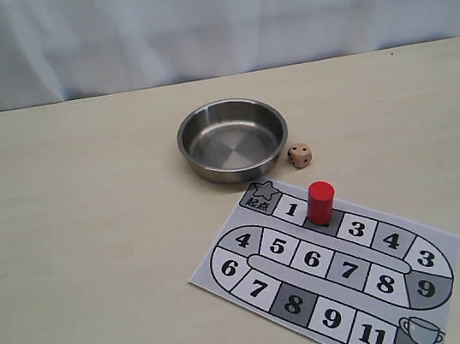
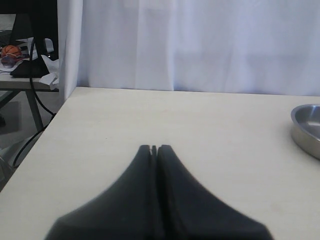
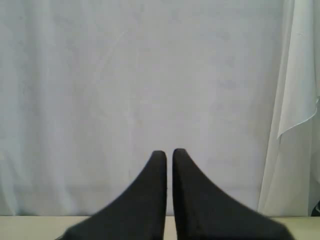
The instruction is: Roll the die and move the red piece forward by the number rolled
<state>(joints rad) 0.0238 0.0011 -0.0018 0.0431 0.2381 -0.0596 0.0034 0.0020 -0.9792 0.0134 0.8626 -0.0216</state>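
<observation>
Wooden die [image 1: 299, 155] lies right of centre beside the bowl [image 1: 233, 139], red piece [image 1: 321, 202] just below. Your left gripper [image 2: 154, 148] and right gripper [image 3: 169, 152] are closed, empty; the tiny die may slip when pinched.

Expect bright, even, diffuse light in all three views; no single source shows. In the exterior view, the table [image 1: 77, 247] is evenly lit. The steel bowl [image 1: 233, 139] and the die [image 1: 299, 155] cast only faint, soft-edged shadows close to their bases. The bowl's interior carries soft reflections without harsh glare. The numbers on the game board [image 1: 444, 242] read sharply. The white curtain [image 1: 190, 22] is pale and low in contrast. In the wrist views, the left gripper [image 2: 154, 148] and the right gripper [image 3: 169, 152] appear as dark, out-of-focus shapes with soft edges. Behind the left one, the curtain glows with a bluish cast.
</observation>
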